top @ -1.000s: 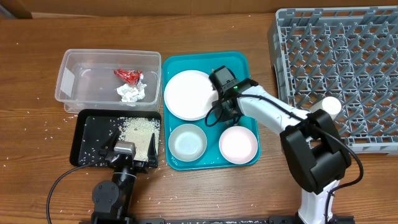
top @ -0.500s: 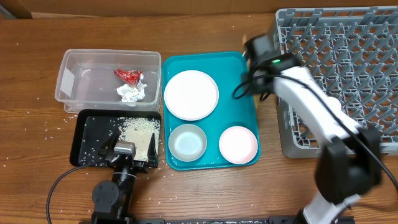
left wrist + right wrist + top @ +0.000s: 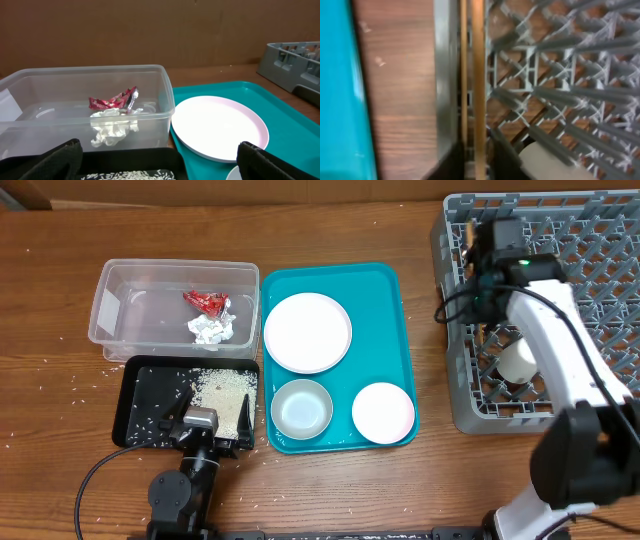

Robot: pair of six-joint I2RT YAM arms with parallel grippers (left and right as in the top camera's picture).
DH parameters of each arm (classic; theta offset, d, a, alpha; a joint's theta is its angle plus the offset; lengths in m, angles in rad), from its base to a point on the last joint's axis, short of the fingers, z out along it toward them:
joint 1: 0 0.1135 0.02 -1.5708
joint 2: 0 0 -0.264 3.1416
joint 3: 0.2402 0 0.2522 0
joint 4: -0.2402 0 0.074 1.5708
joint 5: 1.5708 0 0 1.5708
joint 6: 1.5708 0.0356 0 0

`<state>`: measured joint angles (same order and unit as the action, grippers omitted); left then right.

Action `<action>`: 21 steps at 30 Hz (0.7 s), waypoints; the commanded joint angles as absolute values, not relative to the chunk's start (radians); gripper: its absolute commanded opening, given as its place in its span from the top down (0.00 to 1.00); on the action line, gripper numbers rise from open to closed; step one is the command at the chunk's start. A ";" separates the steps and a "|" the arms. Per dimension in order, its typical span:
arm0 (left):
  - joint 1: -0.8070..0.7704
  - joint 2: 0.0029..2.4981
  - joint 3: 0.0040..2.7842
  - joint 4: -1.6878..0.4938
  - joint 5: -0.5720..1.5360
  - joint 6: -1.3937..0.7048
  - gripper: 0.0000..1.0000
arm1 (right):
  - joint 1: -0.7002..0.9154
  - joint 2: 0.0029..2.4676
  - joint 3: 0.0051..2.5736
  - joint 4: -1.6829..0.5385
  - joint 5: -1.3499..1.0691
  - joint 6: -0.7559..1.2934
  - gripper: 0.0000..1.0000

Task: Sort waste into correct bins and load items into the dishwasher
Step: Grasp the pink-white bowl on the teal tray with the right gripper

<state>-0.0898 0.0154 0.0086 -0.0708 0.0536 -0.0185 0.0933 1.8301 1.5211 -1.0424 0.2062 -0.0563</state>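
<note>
With the right fingers (image 3: 445, 167) pinched on the chopsticks (image 3: 478, 75) just inside the left wall of the rack (image 3: 560, 65), lower straight down, clear of the cup (image 3: 555, 162), release once settled, and leave the spread-wide left fingers (image 3: 50, 160) over the black tray (image 3: 125, 400).

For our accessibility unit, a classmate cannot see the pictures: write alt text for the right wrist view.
Two wooden chopsticks run up from between the dark fingers, alongside the wall of the grey dish rack, whose pegs and lattice fill the right. A pale cup shows at lower right; wooden table and the teal tray's edge lie left.
</note>
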 commanded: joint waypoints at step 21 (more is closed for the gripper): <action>-0.083 0.004 0.005 -0.072 0.068 -0.003 0.00 | 0.371 1.554 1.518 -1.340 -0.255 0.028 0.67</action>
<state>-0.0898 0.0154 0.0086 -0.0708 0.0536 -0.0185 0.3367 1.5368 1.5616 -1.3396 -0.2150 -0.0074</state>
